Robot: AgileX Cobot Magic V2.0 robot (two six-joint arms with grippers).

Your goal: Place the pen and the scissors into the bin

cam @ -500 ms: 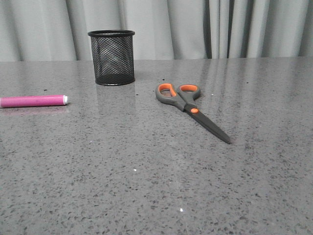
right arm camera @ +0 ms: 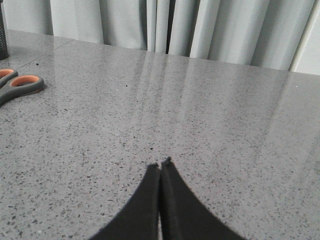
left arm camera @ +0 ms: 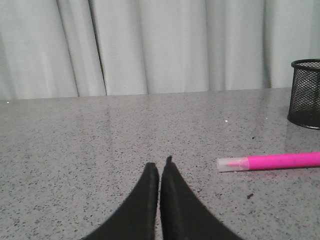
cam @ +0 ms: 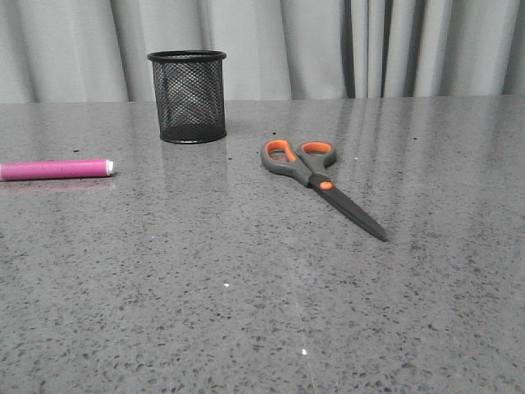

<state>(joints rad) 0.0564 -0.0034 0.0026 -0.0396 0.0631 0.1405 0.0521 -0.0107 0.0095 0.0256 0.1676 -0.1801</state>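
Nothing is shifting between half a second ago and now: the pen (cam: 56, 169) is lying flat at nine o'clock on the grey table (cam: 246, 312), the scissors (cam: 320, 182) are resting just right of centre with blades pointing toward four o'clock, and the bin (cam: 188, 96) is standing upright at eleven o'clock, holding neither as far as I can see. The left gripper (left arm camera: 159, 170) is hovering with its fingers pressed together, empty, the pen lying near it. The right gripper (right arm camera: 160, 166) is likewise pinched closed on nothing. To my eye, the task is not starting yet.
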